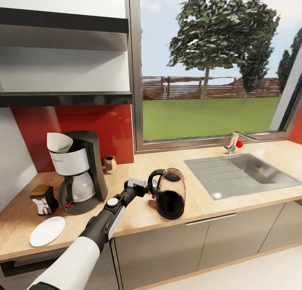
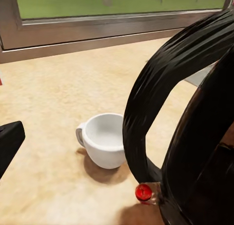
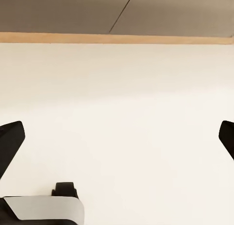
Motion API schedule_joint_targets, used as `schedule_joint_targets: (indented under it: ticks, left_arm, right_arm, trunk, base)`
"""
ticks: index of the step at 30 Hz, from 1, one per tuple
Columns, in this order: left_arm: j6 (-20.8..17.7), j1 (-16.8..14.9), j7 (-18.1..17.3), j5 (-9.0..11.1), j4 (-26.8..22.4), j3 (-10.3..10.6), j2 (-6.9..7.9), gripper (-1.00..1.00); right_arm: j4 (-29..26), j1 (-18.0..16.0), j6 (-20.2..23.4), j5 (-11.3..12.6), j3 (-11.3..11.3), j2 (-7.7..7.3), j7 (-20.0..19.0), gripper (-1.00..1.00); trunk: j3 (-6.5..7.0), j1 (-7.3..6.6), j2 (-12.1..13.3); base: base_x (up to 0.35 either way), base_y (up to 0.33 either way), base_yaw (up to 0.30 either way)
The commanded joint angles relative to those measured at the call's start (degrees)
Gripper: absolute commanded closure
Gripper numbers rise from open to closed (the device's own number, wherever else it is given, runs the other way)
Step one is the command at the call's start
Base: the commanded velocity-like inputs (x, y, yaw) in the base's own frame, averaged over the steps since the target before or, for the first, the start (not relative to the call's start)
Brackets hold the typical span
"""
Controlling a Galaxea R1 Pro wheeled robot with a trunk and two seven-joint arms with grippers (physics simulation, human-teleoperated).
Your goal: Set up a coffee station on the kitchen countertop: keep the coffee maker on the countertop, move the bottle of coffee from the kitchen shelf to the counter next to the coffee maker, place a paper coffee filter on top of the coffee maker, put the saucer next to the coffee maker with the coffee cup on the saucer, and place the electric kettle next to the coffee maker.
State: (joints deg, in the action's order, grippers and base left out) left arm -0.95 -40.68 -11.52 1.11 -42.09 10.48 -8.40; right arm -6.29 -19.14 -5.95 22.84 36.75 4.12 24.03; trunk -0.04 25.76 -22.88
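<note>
left arm at the kettle handle, cup tucked behind

from the head view i have my left arm stretched over the countertop [image 1: 197, 197], with the left gripper [image 1: 147, 188] right at the handle of the electric kettle [image 1: 170, 193]. the kettle stands upright near the counter's front edge, between the coffee maker [image 1: 79, 172] and the sink [image 1: 239, 172]. i cannot tell whether the fingers of that gripper are open or clamped on the handle; in the left wrist view one dark fingertip [image 2: 9, 144] shows at the edge and the handle fills the foreground.

the coffee cup [image 2: 105, 139] sits on the bare counter just behind the kettle, upright, with its handle toward the coffee maker side; the kettle handle partly blocks my line to it. a paper coffee filter [image 1: 58, 142] is on top of the coffee maker. the bottle of coffee [image 1: 43, 199] stands just beside the machine, and the saucer [image 1: 47, 231] lies bare in front of the bottle, well apart from the cup. a small brown container [image 1: 110, 163] sits against the red backsplash.

the right gripper [image 3: 117, 137] has its fingers spread wide over pale floor, holding nothing.
</note>
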Motion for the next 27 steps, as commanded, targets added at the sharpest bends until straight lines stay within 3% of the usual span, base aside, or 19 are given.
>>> schedule_joint_targets:
  ticks: [1, 27]
  left_arm:
    - [-0.1, -0.01, -0.16, 0.12, -0.01, -0.01, 0.01, -1.0]
    - [-0.1, -0.01, -0.08, 0.21, 0.08, -0.02, 0.05, -1.0]
  right_arm:
    - [0.05, -0.02, -0.29, 0.6, 0.43, 0.01, 0.14, -1.0]
    - [0.05, -0.02, -0.29, 0.62, 0.43, 0.01, 0.14, -1.0]
  trunk:
    - [-0.02, 0.02, -0.04]
    - [-0.02, 0.02, -0.04]
  base:
    - [0.004, -0.003, 0.0]
    - [0.043, 0.0, 0.0]
